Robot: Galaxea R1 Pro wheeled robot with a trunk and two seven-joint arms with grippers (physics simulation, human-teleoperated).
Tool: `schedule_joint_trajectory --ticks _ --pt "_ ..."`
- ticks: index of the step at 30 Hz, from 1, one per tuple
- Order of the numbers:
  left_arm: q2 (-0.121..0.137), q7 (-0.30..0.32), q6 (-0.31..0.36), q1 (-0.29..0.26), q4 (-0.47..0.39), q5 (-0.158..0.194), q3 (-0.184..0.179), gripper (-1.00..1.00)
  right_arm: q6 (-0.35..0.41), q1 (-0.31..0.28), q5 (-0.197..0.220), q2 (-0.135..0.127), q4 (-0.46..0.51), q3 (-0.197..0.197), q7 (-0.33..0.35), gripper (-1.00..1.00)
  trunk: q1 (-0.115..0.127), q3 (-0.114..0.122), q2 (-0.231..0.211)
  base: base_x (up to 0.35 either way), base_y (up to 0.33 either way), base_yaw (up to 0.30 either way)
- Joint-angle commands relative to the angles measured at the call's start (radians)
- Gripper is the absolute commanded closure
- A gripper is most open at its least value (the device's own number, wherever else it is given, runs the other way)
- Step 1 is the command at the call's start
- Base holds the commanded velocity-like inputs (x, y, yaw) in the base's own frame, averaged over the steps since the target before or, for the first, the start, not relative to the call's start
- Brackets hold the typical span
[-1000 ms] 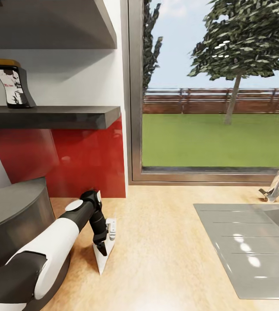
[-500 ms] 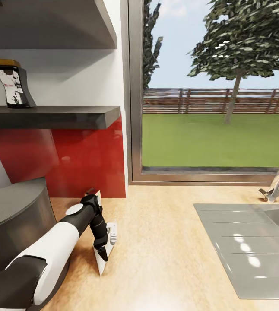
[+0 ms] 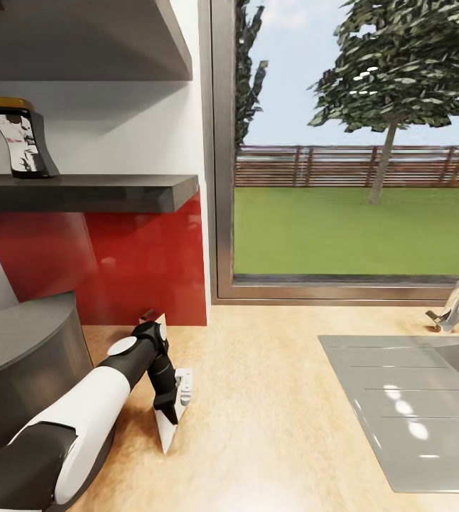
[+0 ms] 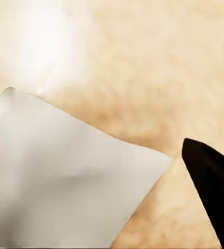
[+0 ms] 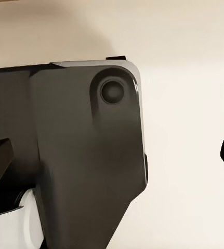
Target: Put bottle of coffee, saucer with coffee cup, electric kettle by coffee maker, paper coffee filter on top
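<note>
Left hand [image 3: 167, 419] is open around a paper filter [image 3: 164, 430] over the wooden countertop [image 3: 272, 398]; right hand's state unclear.

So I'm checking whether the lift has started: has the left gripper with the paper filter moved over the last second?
Yes, slightly. The left gripper shifted a little down and to the right while the paper filter stayed nearly in place, judged against the red backsplash.

One paper coffee filter [image 3: 167, 425], one bottle of coffee [image 3: 22, 139], two shelves [image 3: 87, 190]
</note>
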State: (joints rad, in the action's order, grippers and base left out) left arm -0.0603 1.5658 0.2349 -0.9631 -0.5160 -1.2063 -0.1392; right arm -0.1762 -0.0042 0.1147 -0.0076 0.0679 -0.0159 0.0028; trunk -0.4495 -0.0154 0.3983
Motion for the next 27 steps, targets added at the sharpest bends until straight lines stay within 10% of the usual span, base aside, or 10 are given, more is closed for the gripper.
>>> schedule_joint_trajectory --ticks 1,27 --pt "0.000 0.005 0.010 0.000 -0.001 -0.004 -0.001 1.00 -0.003 0.000 0.010 0.000 0.000 -0.002 0.000 -1.00 -0.001 -0.002 0.002 0.000 0.000 0.000" --pt "0.000 0.005 0.009 0.001 -0.001 -0.004 -0.002 1.00 -0.003 0.000 0.010 0.000 0.000 -0.002 0.000 -1.00 -0.001 -0.002 0.002 0.000 0.000 0.000"
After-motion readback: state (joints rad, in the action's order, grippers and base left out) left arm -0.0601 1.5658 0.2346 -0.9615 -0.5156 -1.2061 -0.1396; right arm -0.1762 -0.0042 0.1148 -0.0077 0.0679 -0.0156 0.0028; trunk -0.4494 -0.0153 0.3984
